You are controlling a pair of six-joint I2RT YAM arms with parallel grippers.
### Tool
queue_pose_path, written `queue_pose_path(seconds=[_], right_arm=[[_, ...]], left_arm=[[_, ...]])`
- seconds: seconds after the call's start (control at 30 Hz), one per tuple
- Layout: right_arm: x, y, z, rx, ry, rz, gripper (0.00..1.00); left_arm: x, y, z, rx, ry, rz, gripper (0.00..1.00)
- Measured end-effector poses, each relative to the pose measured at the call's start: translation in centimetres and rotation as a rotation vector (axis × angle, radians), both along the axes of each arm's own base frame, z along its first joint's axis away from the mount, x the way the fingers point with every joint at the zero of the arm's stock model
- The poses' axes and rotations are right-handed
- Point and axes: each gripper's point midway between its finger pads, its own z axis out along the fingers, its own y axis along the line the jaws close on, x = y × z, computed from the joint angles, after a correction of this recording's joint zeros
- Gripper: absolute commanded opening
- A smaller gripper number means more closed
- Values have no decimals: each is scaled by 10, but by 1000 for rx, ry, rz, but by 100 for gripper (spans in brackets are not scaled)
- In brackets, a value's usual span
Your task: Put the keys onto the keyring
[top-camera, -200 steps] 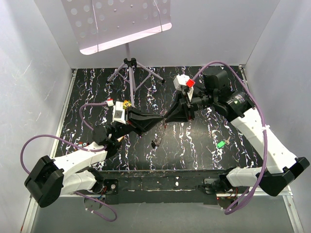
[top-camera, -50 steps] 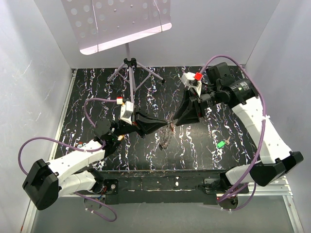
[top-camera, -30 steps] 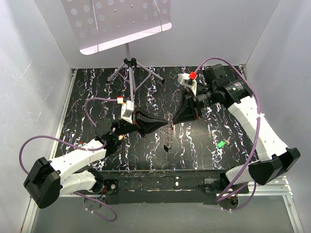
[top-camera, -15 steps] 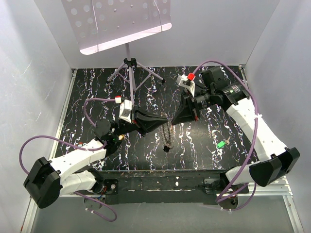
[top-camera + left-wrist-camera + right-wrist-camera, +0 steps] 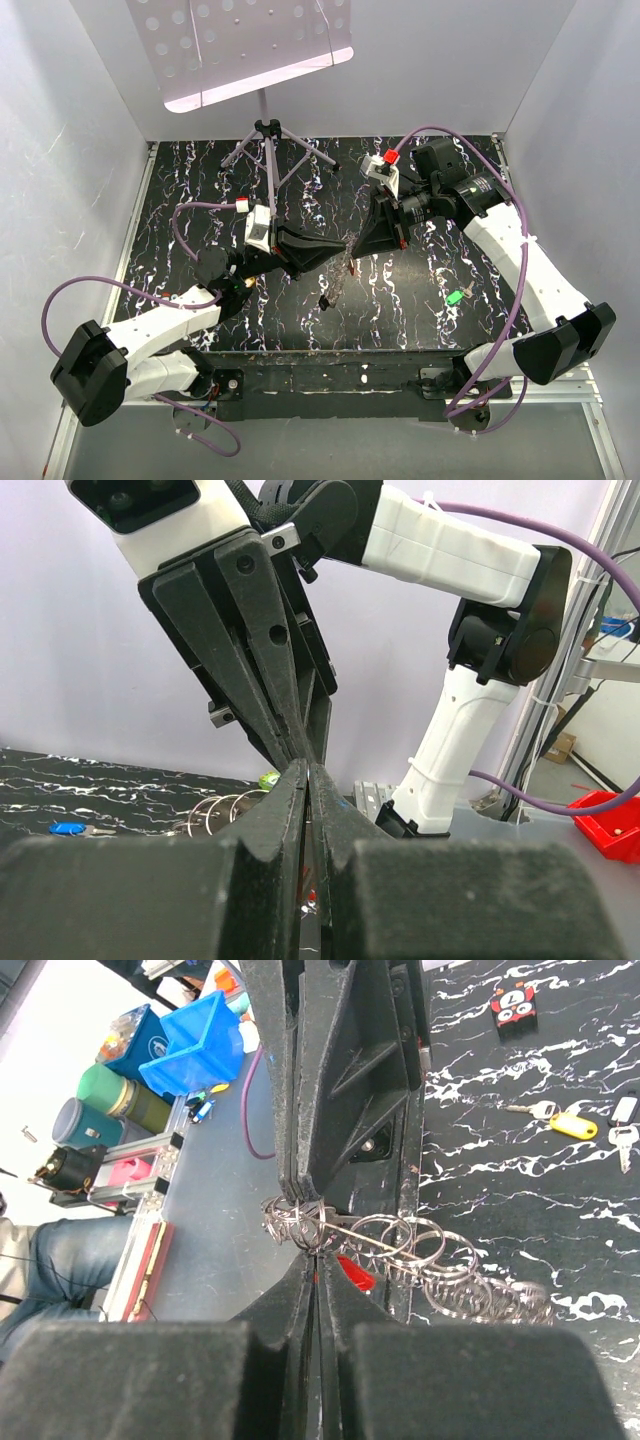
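Note:
Both grippers meet tip to tip above the middle of the table. My left gripper (image 5: 343, 243) (image 5: 306, 768) is shut on the top of the keyring (image 5: 400, 1245), a chain of linked silver rings. My right gripper (image 5: 353, 250) (image 5: 318, 1252) is shut on the same ring cluster from the other side. The chain (image 5: 335, 280) hangs down and to the left below the tips. A red key head (image 5: 355, 1272) shows beside my right fingers. Loose keys lie on the table: green (image 5: 454, 297) (image 5: 268, 778), blue (image 5: 68, 828), yellow (image 5: 570, 1123) and silver (image 5: 622, 1140).
A music stand (image 5: 265, 135) on a tripod rises at the back of the black marbled table (image 5: 200, 180), its perforated tray overhead. A small black and red charm (image 5: 512, 1005) lies on the table. White walls close in both sides.
My right gripper has closed on the ring cluster. The hanging chain has swung from straight down to the lower left. Both arms have barely shifted in the last second.

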Motion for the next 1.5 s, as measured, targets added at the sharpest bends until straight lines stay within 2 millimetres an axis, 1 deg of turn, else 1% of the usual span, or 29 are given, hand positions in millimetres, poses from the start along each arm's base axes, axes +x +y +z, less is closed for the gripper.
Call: queue_pose_path(seconds=[0.1, 0.27, 0.7, 0.73, 0.83, 0.9, 1.13, 1.17, 1.2, 1.23, 1.43, 1.47, 1.5], right_arm=[[-1, 0, 1, 3, 2, 3, 18], [-2, 0, 2, 12, 2, 12, 25], [-2, 0, 6, 22, -18, 17, 27], [-2, 0, 7, 25, -23, 17, 26], [-2, 0, 11, 30, -36, 17, 19], [-3, 1, 10, 27, -38, 18, 15], [-2, 4, 6, 4, -55, 11, 18], [-2, 4, 5, 0, -57, 8, 16], [-2, 5, 4, -2, -59, 7, 6], [-1, 5, 4, -4, -62, 6, 1], [1, 5, 1, -11, -82, -2, 1], [1, 4, 1, -15, -84, -3, 1], [2, 4, 1, -18, -85, -5, 1]], left_arm=[[0, 0, 0, 0, 1, 0, 0], [0, 0, 0, 0, 1, 0, 0], [3, -1, -6, 7, 20, 11, 0], [3, -2, -6, 7, 21, 9, 0], [3, -3, -7, 7, 25, 9, 0], [2, -4, -7, 7, 27, 7, 0], [3, -4, -9, 11, 37, 10, 0], [3, -4, -9, 12, 39, 11, 0], [4, -5, -10, 13, 41, 13, 0], [4, -5, -10, 14, 43, 13, 0], [6, -5, -12, 20, 54, 19, 0], [6, -5, -13, 22, 57, 20, 3], [6, -5, -13, 25, 62, 21, 13]])
